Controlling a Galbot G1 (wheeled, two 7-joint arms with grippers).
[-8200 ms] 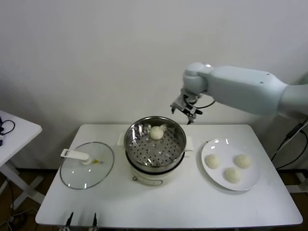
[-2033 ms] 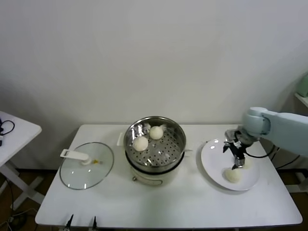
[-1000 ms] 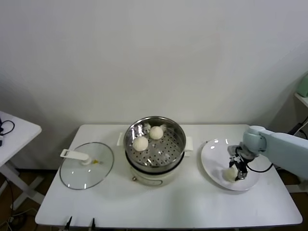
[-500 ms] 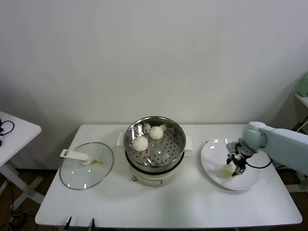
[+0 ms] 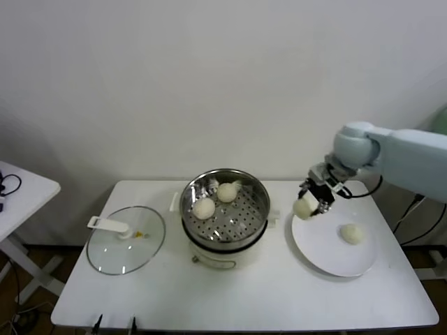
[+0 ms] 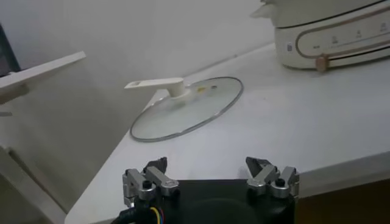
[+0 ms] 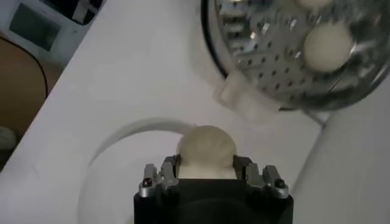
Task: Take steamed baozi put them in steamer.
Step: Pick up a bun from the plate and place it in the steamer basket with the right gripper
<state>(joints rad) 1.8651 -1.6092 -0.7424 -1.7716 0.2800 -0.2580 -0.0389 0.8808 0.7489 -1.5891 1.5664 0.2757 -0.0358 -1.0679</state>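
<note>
Right gripper [image 5: 311, 202], clamped on one baozi [image 5: 304, 208], has been raised from the plate [image 5: 328, 251] toward the steamer [image 5: 225, 209], where two buns [image 5: 204, 207] are held. One bun [image 5: 350, 234] is left on the plate. Left gripper [image 6: 210, 178] is parked spread at the near table edge; its arm is hidden.

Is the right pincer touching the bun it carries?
Touching. The right wrist view shows the right pincer with a finger pressed against each side of the bun.
</note>
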